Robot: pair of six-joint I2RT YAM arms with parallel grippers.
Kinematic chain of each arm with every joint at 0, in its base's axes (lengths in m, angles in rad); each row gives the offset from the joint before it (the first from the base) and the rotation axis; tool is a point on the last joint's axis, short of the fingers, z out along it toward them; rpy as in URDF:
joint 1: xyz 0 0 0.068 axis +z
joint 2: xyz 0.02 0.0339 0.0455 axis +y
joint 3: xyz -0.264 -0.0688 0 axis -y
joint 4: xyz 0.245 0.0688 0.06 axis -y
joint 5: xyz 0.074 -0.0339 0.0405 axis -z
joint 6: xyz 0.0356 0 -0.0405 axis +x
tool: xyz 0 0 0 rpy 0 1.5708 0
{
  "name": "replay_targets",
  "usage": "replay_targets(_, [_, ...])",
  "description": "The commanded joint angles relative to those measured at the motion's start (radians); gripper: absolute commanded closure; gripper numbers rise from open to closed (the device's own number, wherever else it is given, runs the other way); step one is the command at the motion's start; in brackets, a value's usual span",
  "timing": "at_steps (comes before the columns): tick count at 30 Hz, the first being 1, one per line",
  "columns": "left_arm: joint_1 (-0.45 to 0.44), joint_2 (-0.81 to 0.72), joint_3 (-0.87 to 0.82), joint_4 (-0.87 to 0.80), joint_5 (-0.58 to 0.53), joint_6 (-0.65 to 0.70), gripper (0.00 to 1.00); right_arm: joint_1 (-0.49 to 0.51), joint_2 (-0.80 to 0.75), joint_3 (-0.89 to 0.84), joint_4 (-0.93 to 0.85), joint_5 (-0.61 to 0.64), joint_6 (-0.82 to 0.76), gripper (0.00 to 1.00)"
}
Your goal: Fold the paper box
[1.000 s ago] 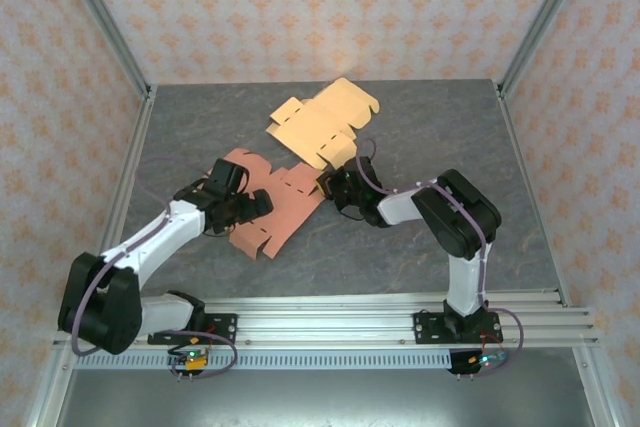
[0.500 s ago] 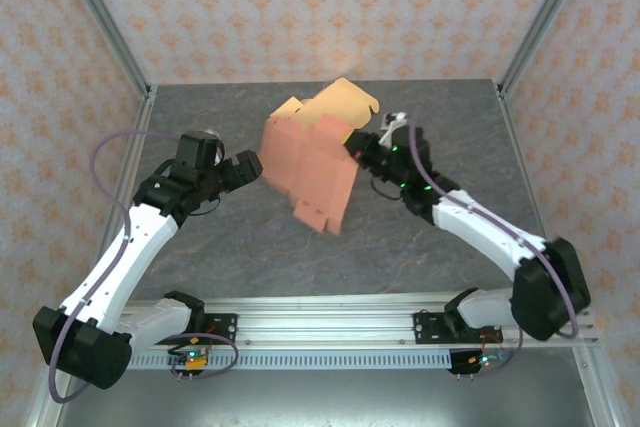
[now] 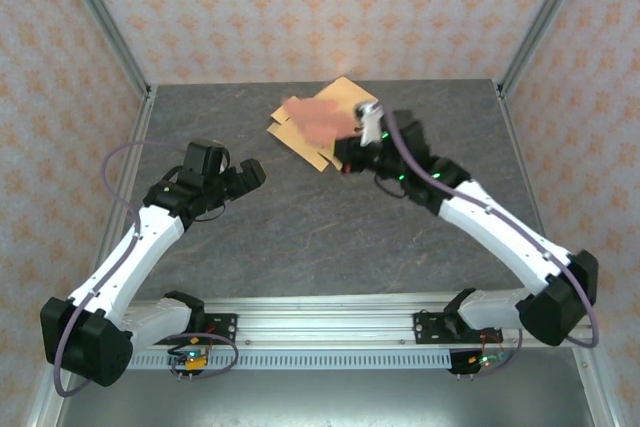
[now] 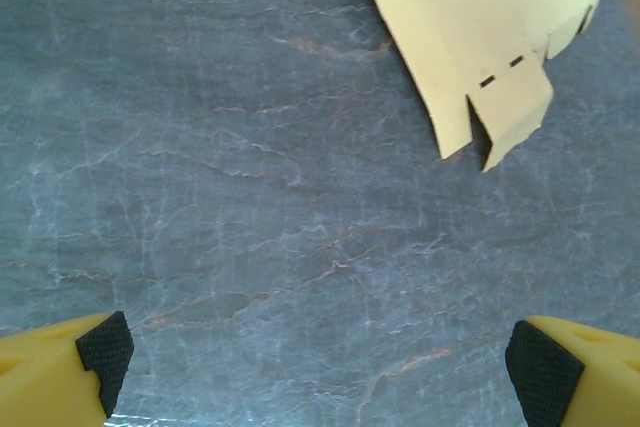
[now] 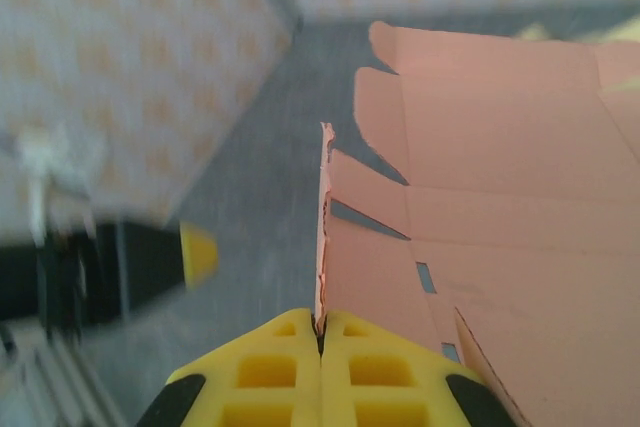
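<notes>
The paper box is a flat salmon-pink cut-out sheet (image 3: 318,119), lifted off the table and blurred in the top view. My right gripper (image 3: 346,145) is shut on one edge of it. In the right wrist view the yellow jaws (image 5: 321,332) pinch the thin edge, and the sheet (image 5: 500,237) spreads out to the right with its flaps and slots showing. My left gripper (image 3: 243,179) is open over bare table to the left, apart from the sheet. Its two black-padded fingertips (image 4: 105,352) sit at the bottom corners of the left wrist view, with nothing between them.
A second, yellow cut-out sheet (image 3: 345,94) lies flat at the back of the grey stone-patterned table (image 3: 300,237), partly under the lifted pink one; its corner (image 4: 480,37) appears in the left wrist view. Patterned walls with metal posts close in three sides.
The right arm has lifted the pink sheet off the table and carried it back over the yellow sheet. The left gripper, earlier at the sheet's left end, now hangs open above bare table.
</notes>
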State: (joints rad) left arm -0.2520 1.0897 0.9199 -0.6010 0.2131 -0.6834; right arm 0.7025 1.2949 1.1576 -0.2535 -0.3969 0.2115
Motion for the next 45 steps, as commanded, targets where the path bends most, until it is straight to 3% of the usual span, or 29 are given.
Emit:
replay_targets(1, [0.039,-0.008,-0.017,-0.013,-0.041,0.001,0.0,0.069,-0.011,-0.042,-0.01,-0.088,-0.089,1.0])
replay_targets(4, [0.087,-0.061,-0.007,-0.117,-0.184,0.003,0.0,0.075,-0.034,-0.05,-0.062,-0.133,-0.168,1.0])
replay_targets(7, [0.117,-0.141,-0.008,-0.156,-0.283,0.027,0.0,0.075,-0.08,-0.15,-0.113,-0.348,-0.547,1.0])
replay_targets(8, [0.12,-0.165,-0.018,-0.137,-0.277,0.037,0.0,0.075,-0.1,-0.19,-0.138,-0.355,-0.677,1.0])
replay_targets(10, [0.121,-0.183,-0.038,-0.09,-0.241,0.046,0.0,0.066,-0.106,-0.247,-0.135,-0.223,-0.739,1.0])
replay_targets(14, [0.12,-0.13,-0.064,-0.02,-0.156,0.047,0.0,0.003,-0.127,-0.278,-0.216,-0.137,-0.903,1.0])
replay_targets(17, [0.119,-0.064,-0.062,0.019,-0.119,0.075,0.0,-0.053,-0.199,-0.282,-0.192,-0.177,-0.924,1.0])
replay_targets(18, [0.119,-0.045,-0.064,0.036,-0.105,0.078,0.0,-0.06,-0.226,-0.292,-0.153,-0.117,-0.9,0.89])
replay_targets(19, [0.12,-0.023,-0.066,0.055,-0.086,0.078,0.0,-0.067,-0.244,-0.307,-0.088,0.005,-0.83,0.58])
replay_targets(20, [0.119,0.003,-0.067,0.071,-0.065,0.073,0.0,-0.084,-0.244,-0.311,-0.032,0.203,-0.742,0.22])
replay_targets(21, [0.116,0.026,-0.067,0.086,-0.044,0.066,0.0,-0.117,-0.231,-0.295,-0.01,0.338,-0.644,0.19])
replay_targets(22, [0.106,0.05,-0.069,0.102,-0.023,0.061,0.0,-0.171,-0.212,-0.256,-0.045,0.447,-0.512,0.19])
replay_targets(24, [0.07,0.083,-0.077,0.132,-0.019,0.062,0.0,-0.288,-0.187,-0.18,-0.192,0.503,-0.228,0.21])
replay_targets(26, [0.027,0.104,-0.092,0.169,-0.029,0.061,0.0,-0.328,-0.188,-0.158,-0.297,0.469,-0.008,0.19])
replay_targets(30, [-0.015,0.142,-0.102,0.201,-0.033,0.05,0.0,-0.366,-0.178,-0.193,-0.358,0.294,0.248,0.12])
replay_targets(32, [-0.021,0.151,-0.101,0.199,-0.036,0.051,0.0,-0.431,-0.133,-0.222,-0.315,0.135,0.221,0.09])
replay_targets(36, [-0.023,0.139,-0.11,0.204,-0.028,0.07,0.0,-0.523,0.008,-0.202,-0.331,0.153,0.078,0.21])
replay_targets(39, [-0.028,0.161,-0.13,0.266,0.057,0.094,0.01,-0.534,0.112,-0.151,-0.371,0.132,0.01,0.32])
replay_targets(41, [-0.054,0.218,-0.124,0.307,0.124,0.122,0.05,-0.534,0.141,-0.158,-0.357,0.101,0.021,0.33])
replay_targets(45, [-0.133,0.363,-0.059,0.324,0.142,0.191,0.09,-0.542,0.16,-0.211,-0.289,0.079,0.052,0.33])
